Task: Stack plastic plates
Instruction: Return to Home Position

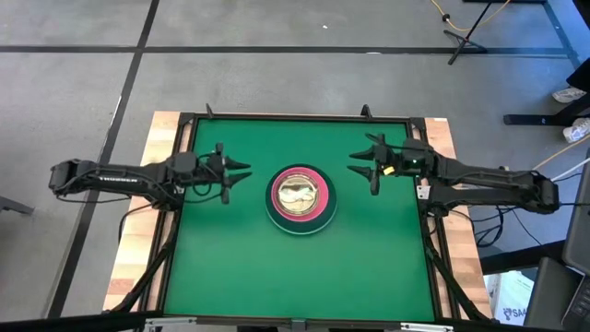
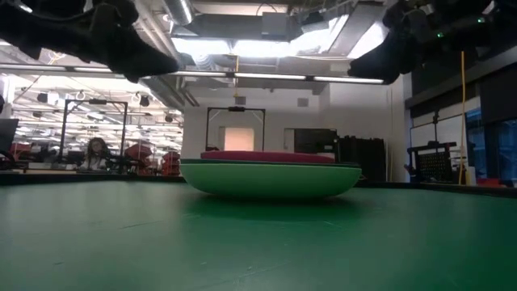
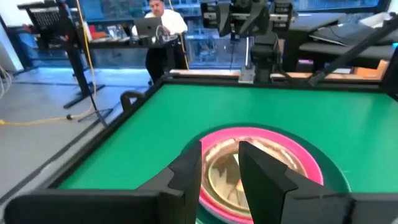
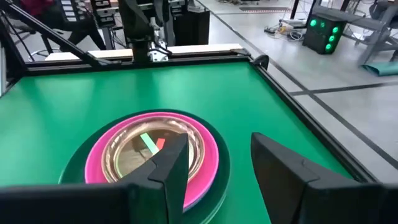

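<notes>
While both arms hang clear of the work, the high view shows me the stack of plates [image 1: 300, 198] in the middle of the green table [image 1: 230, 277]. The left gripper [image 1: 238, 173] is near one side and the right gripper [image 1: 358, 166] near the other, and neither touches it. In the low view the stack sits flat and level, light green at the bottom. The left wrist view shows that arm's fingers [image 3: 264, 177] parted and holding nothing, with the pink plate [image 3: 311, 162] beyond them. In the right wrist view the jaws gape wider, also empty, above the clear dishes [image 4: 130, 152]. I judge these plates light, stiff and slick. I'd pinch a rim, never the glossy face.
</notes>
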